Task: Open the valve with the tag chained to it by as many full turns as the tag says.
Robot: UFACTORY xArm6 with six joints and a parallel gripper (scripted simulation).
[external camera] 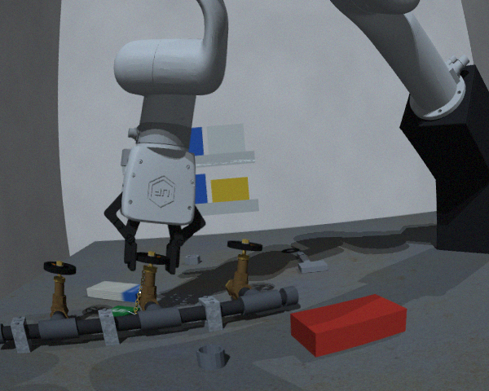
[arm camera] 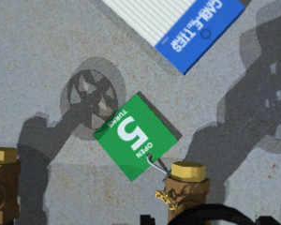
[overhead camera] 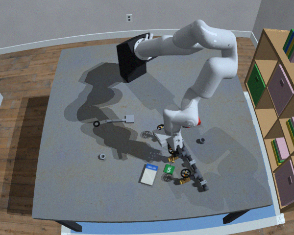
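A grey pipe [external camera: 143,319] on the table carries three brass valves with black handwheels. A green tag [arm camera: 135,136] reading "OPEN 5 TURNS" is chained to the middle valve [external camera: 148,286]; the tag also shows in the overhead view [overhead camera: 168,169]. My gripper [external camera: 151,262] points straight down over that valve and is shut on the middle handwheel [external camera: 151,257], one finger on each side of the rim. The left valve [external camera: 59,290] and the right valve [external camera: 241,269] stand apart from my fingers. In the wrist view the wheel's rim is only just visible at the bottom edge [arm camera: 211,217].
A box of cable ties [overhead camera: 148,174] lies next to the tag. A red block [external camera: 348,322] lies beside the pipe's right end. A small grey cup [external camera: 211,357] stands in front of the pipe. A nut [overhead camera: 101,155], a black ring [overhead camera: 96,121] and a grey tool [overhead camera: 121,119] lie farther off.
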